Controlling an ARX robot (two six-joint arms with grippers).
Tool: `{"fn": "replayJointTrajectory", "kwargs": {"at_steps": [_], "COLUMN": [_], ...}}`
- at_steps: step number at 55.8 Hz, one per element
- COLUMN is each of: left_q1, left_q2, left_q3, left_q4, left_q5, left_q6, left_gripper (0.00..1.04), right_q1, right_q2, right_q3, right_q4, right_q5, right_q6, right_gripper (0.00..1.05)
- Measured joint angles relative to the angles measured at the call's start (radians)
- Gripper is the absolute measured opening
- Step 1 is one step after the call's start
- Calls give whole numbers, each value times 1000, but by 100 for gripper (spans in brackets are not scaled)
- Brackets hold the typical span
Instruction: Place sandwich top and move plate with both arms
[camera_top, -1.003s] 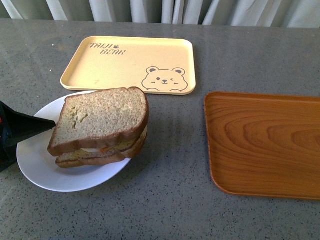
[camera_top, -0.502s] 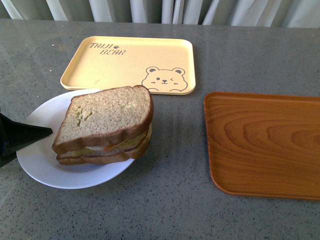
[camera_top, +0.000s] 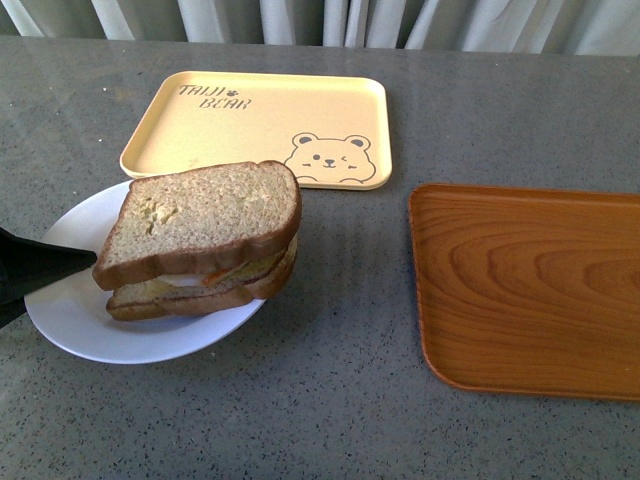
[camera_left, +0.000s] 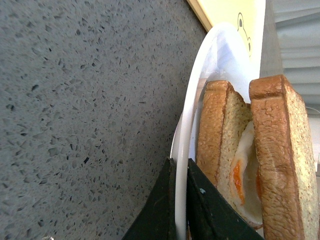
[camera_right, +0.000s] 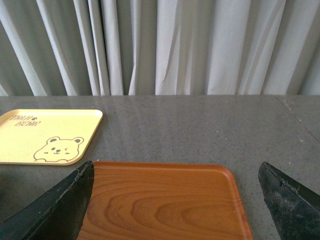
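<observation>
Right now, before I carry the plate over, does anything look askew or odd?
The sandwich top sits twisted on the slice below, and the stack is off-centre, appearing to reach past the right rim of the plate. The left gripper pinches the opposite rim. Nothing is spilled or damaged.

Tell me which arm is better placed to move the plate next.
Left. On the left arm the jaws are shut on the plate rim. On the right arm they stand open by the wooden tray, away from the plate.
</observation>
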Motion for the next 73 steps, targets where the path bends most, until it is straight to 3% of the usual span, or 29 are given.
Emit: {"fn": "replayJointTrajectory", "kwargs": {"at_steps": [16,32,73], "left_q1": [18,-25,-103], "left_q2": [-121,-116,176], "left_q3": [90,229,786], "left_q4": [-171,-279,-575], "left_q5": [-15,-38,-68], "left_q6": [23,43,118], "left_gripper": [3,3,3], "right_q1": [0,0,0], "right_q2": [0,0,0], "right_q3": [0,0,0], "right_q4": [0,0,0], "right_q5": [0,0,0], "right_q6": [0,0,0], "right_gripper": [96,96,96]}}
